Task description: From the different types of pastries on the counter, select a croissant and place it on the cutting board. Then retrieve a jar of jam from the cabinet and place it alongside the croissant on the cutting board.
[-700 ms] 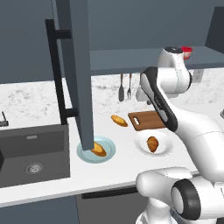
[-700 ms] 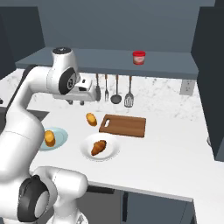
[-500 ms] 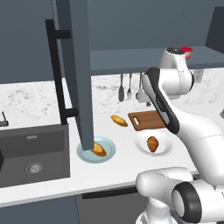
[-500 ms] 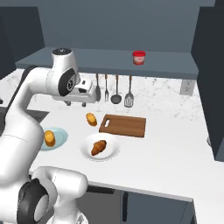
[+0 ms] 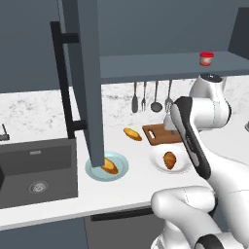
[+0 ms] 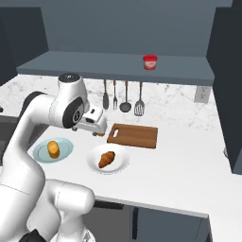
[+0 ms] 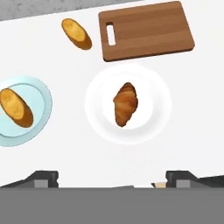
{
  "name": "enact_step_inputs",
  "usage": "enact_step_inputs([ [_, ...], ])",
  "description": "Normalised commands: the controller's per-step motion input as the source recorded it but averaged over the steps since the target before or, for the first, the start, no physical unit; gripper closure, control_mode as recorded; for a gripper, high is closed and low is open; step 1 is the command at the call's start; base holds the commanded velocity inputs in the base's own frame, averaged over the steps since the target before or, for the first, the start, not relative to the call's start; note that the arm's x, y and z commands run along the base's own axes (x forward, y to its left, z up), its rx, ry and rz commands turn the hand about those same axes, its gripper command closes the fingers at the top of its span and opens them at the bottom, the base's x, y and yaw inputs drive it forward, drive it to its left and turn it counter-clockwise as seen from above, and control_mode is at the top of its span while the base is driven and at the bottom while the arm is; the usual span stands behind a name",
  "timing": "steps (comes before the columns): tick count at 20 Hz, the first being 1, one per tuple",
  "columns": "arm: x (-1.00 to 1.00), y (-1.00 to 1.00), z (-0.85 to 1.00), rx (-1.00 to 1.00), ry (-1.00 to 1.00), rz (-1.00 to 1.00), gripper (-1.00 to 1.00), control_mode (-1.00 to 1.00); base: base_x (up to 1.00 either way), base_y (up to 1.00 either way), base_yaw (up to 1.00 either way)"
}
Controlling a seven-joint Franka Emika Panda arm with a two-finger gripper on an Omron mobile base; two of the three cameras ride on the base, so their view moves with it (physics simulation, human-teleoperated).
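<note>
- The gripper [image 7: 112,177] hangs above the white surface [image 7: 192,131], looking straight down; its two dark fingertips [image 7: 43,177] stand wide apart with nothing between them.
- The croissant [image 7: 125,104] lies in the middle of a white plate [image 7: 153,118], directly under the gripper in the hand view. In the right base view the croissant [image 6: 107,159] sits on its plate [image 6: 120,163] just in front of the cutting board.
- The cutting board [image 7: 148,30] lies bare on the surface just beyond the white plate, its handle slot towards the long pastry.
- A long yellow-orange oval pastry [image 7: 76,33] rests straight on the surface beside the board's handle end.
- A third pastry [image 7: 16,107] lies on a pale blue plate [image 7: 39,89], well to the side of the croissant.
- The jar of jam [image 6: 150,62], red-lidded, stands upright on the open cabinet shelf [image 6: 94,64] above the surface.
- The cabinet door [image 5: 87,78] stands swung open, its black bar handle [image 5: 63,82] facing the left base camera.
- Utensils [image 6: 125,97] hang on the wall under the shelf.
- A dark sink [image 5: 34,170] sits at the left of the surface.
</note>
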Motion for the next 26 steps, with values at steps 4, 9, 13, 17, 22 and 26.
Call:
enact_step_inputs([
  [4, 0.07, -0.06, -0.37, 0.0, 0.04, -0.17, -1.0, -1.0, 0.0, 0.0, 0.0],
  [9, 0.18, -0.2, -0.49, 0.01, 0.04, -0.12, -1.0, -1.0, 0.0, 0.0, 0.0],
  [13, 0.25, -0.05, -0.53, 0.0, 0.0, -0.06, -1.0, -1.0, 0.0, 0.0, 0.0],
  [17, 0.47, -0.02, -0.35, 0.0, 0.0, -0.04, -1.0, -1.0, 0.0, 0.0, 0.0],
  [22, 0.76, -0.03, -0.45, 0.0, 0.0, -0.06, -1.0, -1.0, 0.0, 0.0, 0.0],
  [26, 0.67, -0.16, -0.48, 0.0, 0.0, -0.05, -1.0, -1.0, 0.0, 0.0, 0.0],
])
